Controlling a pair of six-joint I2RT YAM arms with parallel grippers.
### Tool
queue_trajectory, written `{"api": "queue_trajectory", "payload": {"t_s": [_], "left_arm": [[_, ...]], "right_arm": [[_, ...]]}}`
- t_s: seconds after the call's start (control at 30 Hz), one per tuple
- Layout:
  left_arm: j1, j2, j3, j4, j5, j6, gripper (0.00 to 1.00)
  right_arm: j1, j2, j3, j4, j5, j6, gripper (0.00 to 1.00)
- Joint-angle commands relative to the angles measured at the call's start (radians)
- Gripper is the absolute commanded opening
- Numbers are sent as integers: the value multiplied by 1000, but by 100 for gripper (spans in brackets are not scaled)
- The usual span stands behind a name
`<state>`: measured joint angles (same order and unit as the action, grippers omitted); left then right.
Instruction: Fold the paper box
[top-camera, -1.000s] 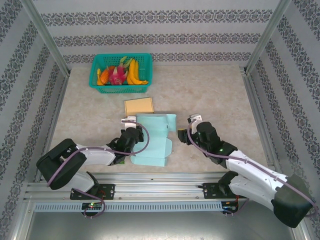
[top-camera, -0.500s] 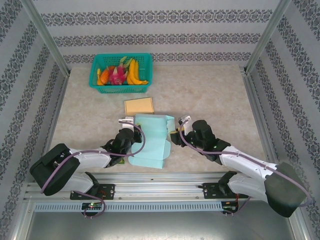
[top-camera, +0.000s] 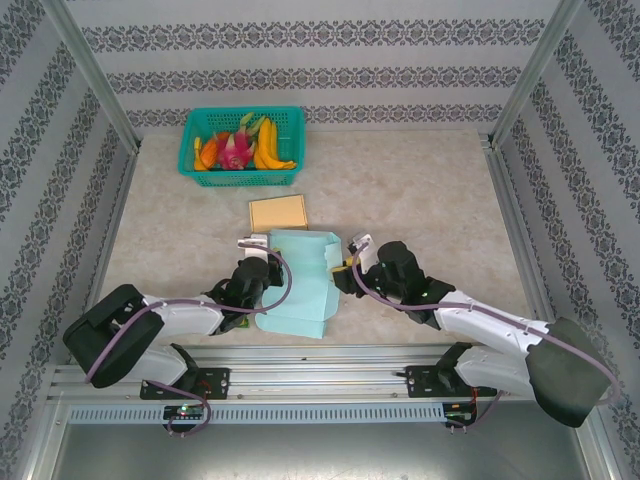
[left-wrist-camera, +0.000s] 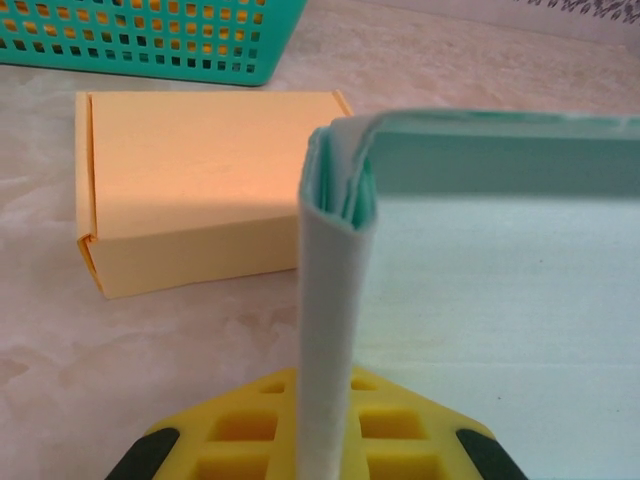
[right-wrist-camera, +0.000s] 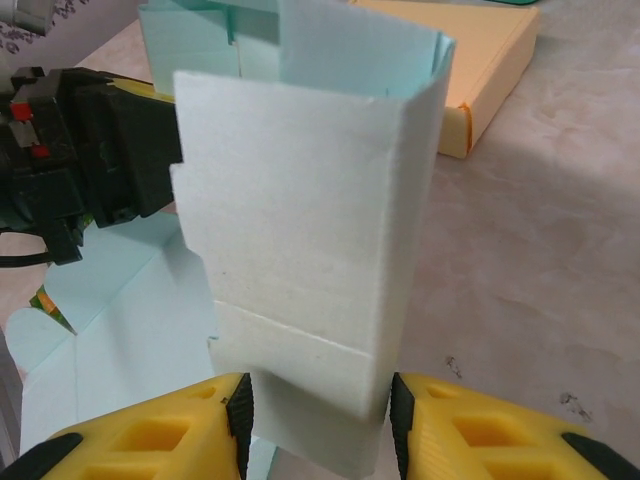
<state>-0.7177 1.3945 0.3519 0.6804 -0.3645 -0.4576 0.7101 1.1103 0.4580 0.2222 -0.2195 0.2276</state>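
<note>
Robot test cell in a lab

I am looking down into a closed work booth: bare metal posts (top-camera: 88, 70) are holding flat panels (top-camera: 320, 60) printed with a repeating wallpaper pattern, and these are boxing in the table (top-camera: 420, 190) on three sides. A slotted metal rail (top-camera: 320, 375) is running along the near edge. The left arm (top-camera: 180, 315) and right arm (top-camera: 490, 325) I am driving are sitting bolted to it. Purple cables (top-camera: 288, 272) are looping over them, and small lights (top-camera: 181, 410) are glowing under their bases. At the far side, a green basket (top-camera: 192, 135) is holding bright fruit (top-camera: 240, 148) on the marbled top.
</note>
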Motion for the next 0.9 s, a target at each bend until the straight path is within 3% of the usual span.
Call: {"api": "queue_trajectory", "payload": {"t_s": [0.0, 0.23, 0.5, 0.87], "left_arm": [[9, 23, 32, 15, -27, -16, 0], [5, 58, 54, 8, -35, -25, 0], [-9, 69, 64, 2, -50, -21, 0], [-92, 54, 81, -54, -201, 11, 0]], "right_arm": [[20, 10, 31, 46, 23, -9, 42], [49, 91, 69, 48, 116, 9, 42], [99, 206, 141, 63, 189, 27, 33], [166, 332, 238, 24, 466, 59, 26]]}}
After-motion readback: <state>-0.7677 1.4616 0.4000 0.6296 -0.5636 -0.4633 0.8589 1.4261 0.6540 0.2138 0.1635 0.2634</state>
